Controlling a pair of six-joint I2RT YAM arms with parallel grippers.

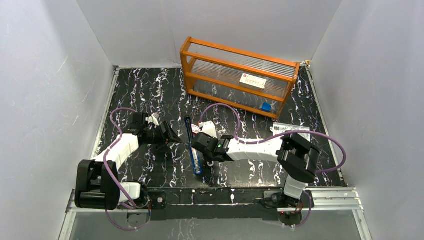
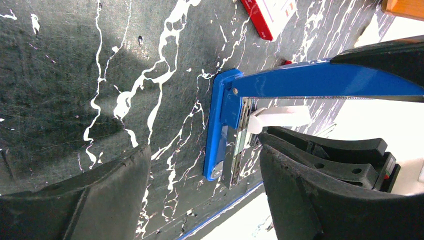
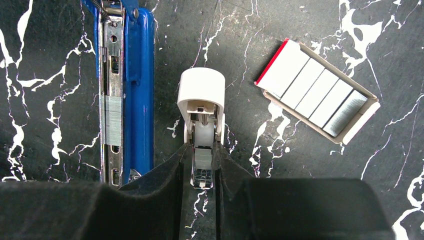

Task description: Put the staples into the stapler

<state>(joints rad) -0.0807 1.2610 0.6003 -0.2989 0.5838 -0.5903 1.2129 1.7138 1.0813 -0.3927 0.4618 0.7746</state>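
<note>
The left gripper (image 2: 202,149) hangs wide open just left of the blue stapler (image 3: 140,90), which lies opened on the table with staples (image 3: 112,120) in its metal channel. Beside it, the right gripper (image 3: 202,167) is slightly open at a white rounded object (image 3: 201,87). A box (image 3: 350,132) of strips lies farther right.

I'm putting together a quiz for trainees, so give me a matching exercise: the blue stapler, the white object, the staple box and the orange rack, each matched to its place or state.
Things:
1. blue stapler
2. white object
3. staple box
4. orange rack

Places or states:
a. at the fingertips of the right gripper
b. at the far end of the table
c. lying open, staples in its metal channel
d. open, with a red edge

Pairs: 1-c, 2-a, 3-d, 4-b
</note>
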